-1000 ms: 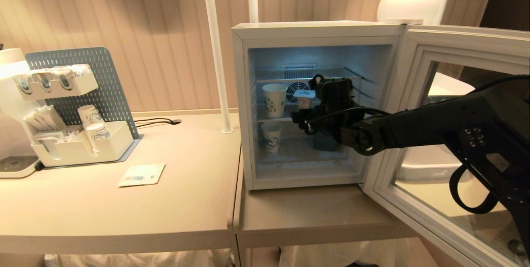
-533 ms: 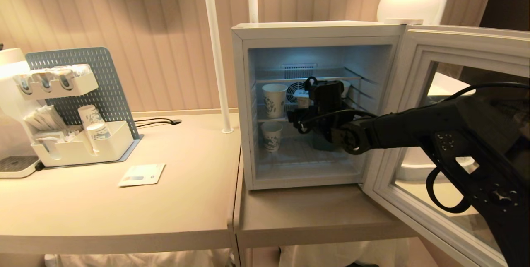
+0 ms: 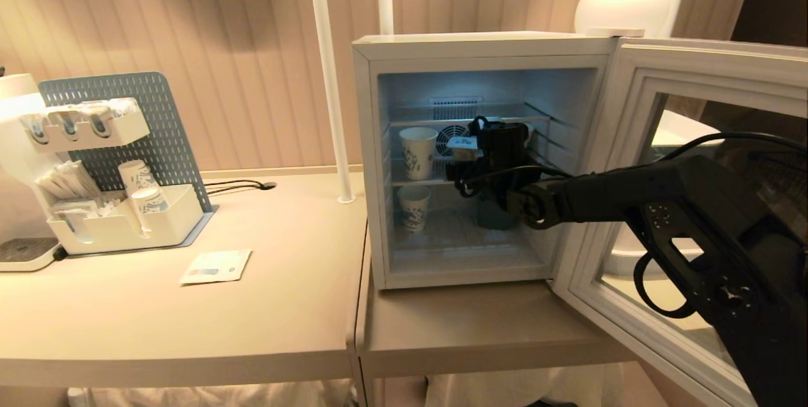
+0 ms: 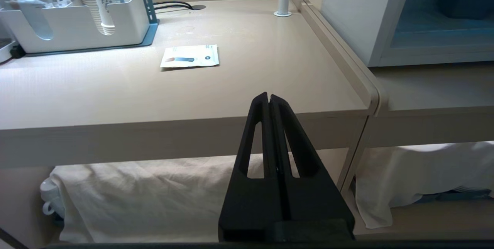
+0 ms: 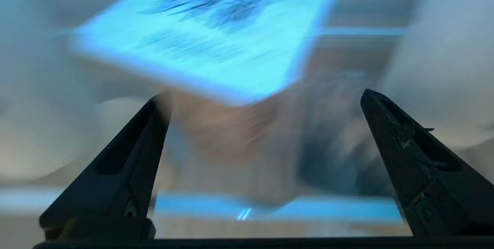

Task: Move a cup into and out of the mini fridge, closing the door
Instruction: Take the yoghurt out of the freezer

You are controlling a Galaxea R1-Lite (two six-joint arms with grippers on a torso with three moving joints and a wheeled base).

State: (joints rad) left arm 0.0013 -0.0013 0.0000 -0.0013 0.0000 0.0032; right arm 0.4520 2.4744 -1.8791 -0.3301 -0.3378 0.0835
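Note:
The mini fridge [image 3: 480,47] stands on the right-hand table with its door [image 3: 637,79] swung wide open to the right. The cup [image 3: 465,141], a squat white tub with a flat printed lid, sits on the middle wire shelf. My right gripper [image 3: 464,159] reaches inside and is open, its fingers on either side of the cup [image 5: 231,137]. In the right wrist view one finger [image 5: 131,156] is close to the cup's side and the other stands apart. My left gripper [image 4: 268,97] is shut and empty, parked below the table's front edge.
Two taller paper cups [image 3: 418,151] [image 3: 414,206] stand at the left of the fridge shelves, and a dark tub [image 3: 495,216] on the lower one. The left table holds a white organizer [image 3: 120,224], a packet [image 3: 216,266] and a white pole [image 3: 328,79].
My right arm has stretched further into the fridge, and the open gripper has closed in around the cup, now hiding part of it. The left arm has not moved.

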